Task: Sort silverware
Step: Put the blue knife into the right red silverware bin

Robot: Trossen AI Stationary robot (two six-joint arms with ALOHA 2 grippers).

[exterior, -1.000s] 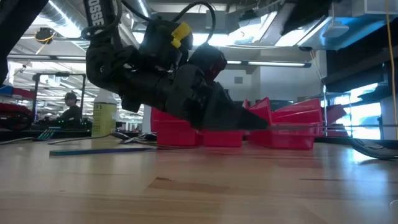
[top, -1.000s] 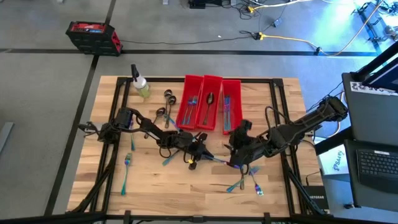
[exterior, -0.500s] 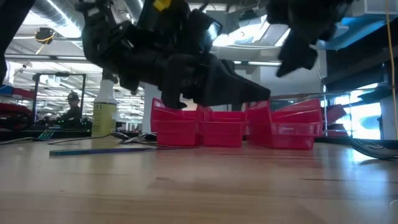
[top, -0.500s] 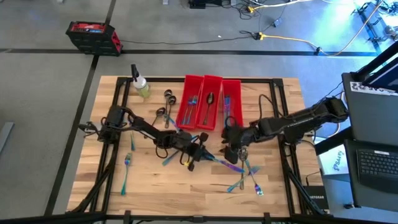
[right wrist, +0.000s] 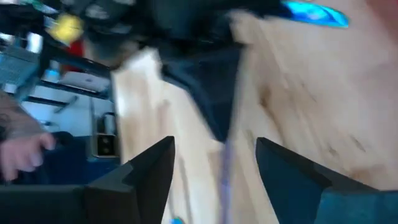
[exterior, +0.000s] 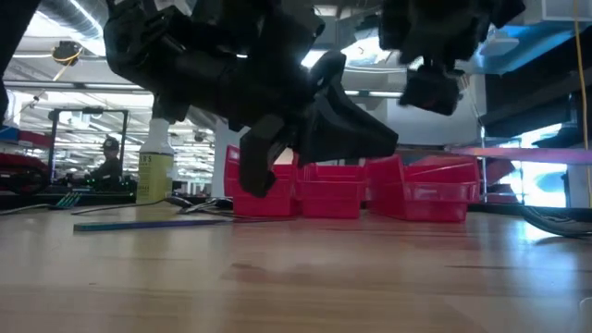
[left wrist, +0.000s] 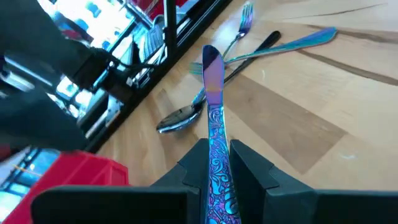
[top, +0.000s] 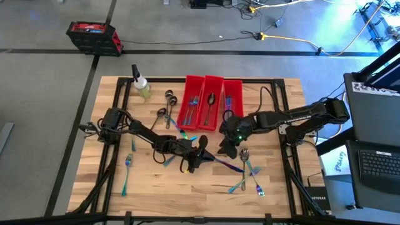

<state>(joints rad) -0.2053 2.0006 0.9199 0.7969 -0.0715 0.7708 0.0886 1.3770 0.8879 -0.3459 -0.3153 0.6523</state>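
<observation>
An iridescent blue-purple knife (left wrist: pixel 213 106) sticks out of my left gripper (left wrist: pixel 219 165), which is shut on it near the table's middle (top: pixel 206 155). The knife (top: pixel 230 165) points toward the table's right. My right gripper (top: pixel 226 150) hovers open close over the knife, facing my left gripper. In its blurred wrist view the knife (right wrist: pixel 226 169) runs between its spread fingers (right wrist: pixel 144 171); I cannot tell whether they touch it. Three red bins (top: pixel 210 104) at the far middle hold several pieces. More silverware (top: pixel 247 180) lies loose on the wood. My left gripper pinches the knife's patterned handle (left wrist: pixel 216 155) between its two fingers (left wrist: pixel 194 167). The fingers come nearly level from the table's left and lie along the knife. The blade end (left wrist: pixel 211 59) sticks out free ahead of them. The knife is lifted clear of the table (exterior: pixel 518 149).
A spray bottle (top: pixel 141 85) stands at the far left. Dark spoons (top: pixel 169 97) lie left of the bins, forks (top: pixel 127 164) near the left edge. A spoon (left wrist: pixel 180 116) and forks (left wrist: pixel 239 28) lie under the knife's tip. A person (exterior: pixel 106 162) sits in the room beyond.
My left gripper has risen a little and rolled about its own pointing line, taking the knife up from near the tabletop. My right gripper has swung toward the table's left, come down and turned, ending close over the knife.
</observation>
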